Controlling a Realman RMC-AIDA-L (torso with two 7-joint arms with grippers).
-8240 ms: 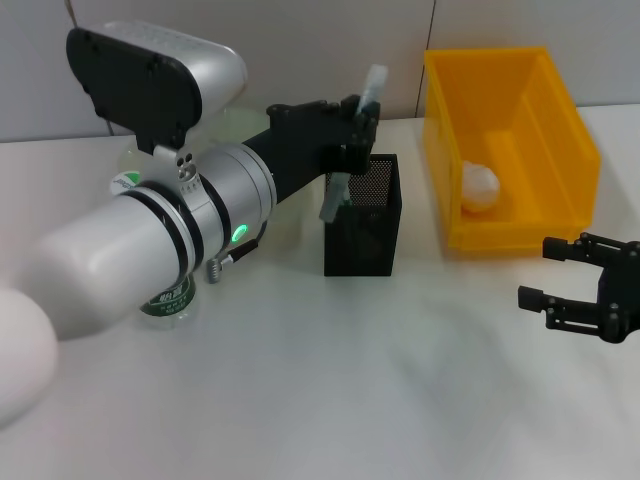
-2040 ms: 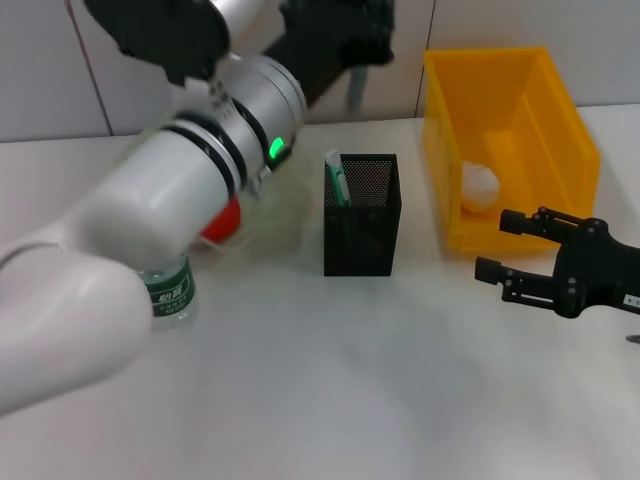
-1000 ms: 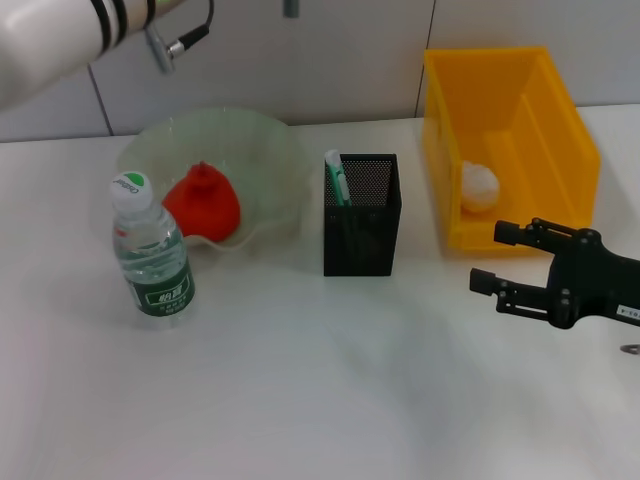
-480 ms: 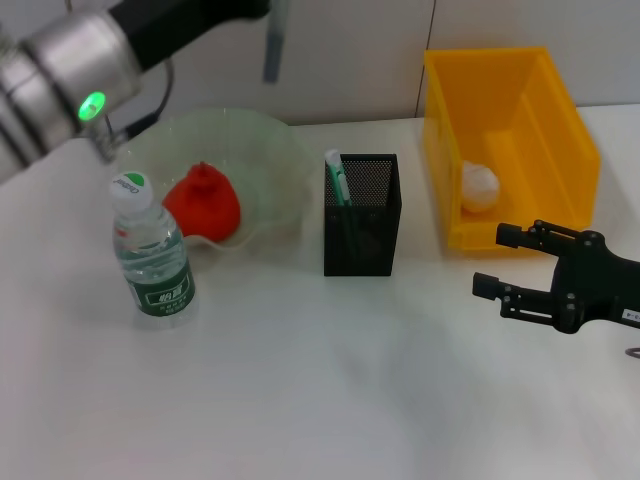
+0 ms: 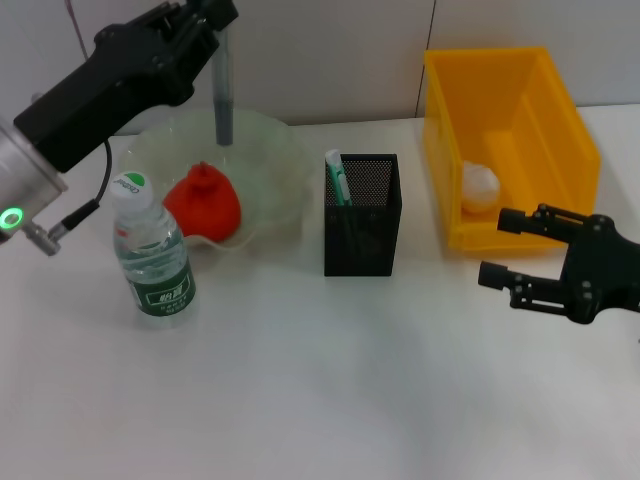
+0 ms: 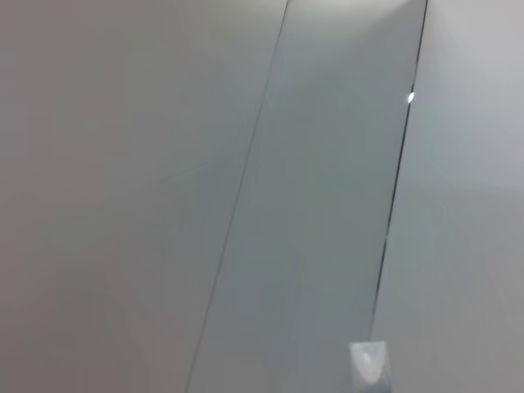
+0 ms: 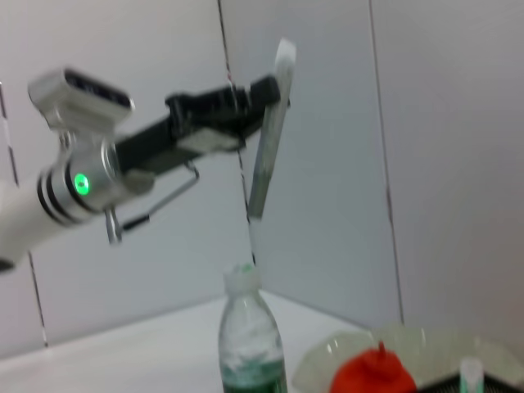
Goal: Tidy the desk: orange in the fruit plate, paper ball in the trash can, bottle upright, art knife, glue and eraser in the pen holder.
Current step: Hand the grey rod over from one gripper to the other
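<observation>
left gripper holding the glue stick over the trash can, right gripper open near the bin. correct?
Not quite. In the head view the left gripper holds the glue over the fruit plate, not the trash can. The right gripper is open near the bin.

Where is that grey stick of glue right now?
The glue hangs upright in the left gripper, raised above the fruit plate at the table's left rear.

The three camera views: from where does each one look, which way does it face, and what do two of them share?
Head view: from above, down at the desk; left gripper holding the glue, right gripper open.
Left wrist view: faces only wall panels; no body visible.
Right wrist view: low, facing across at the left arm.
Shared by head and right wrist: bottle, orange.
</observation>
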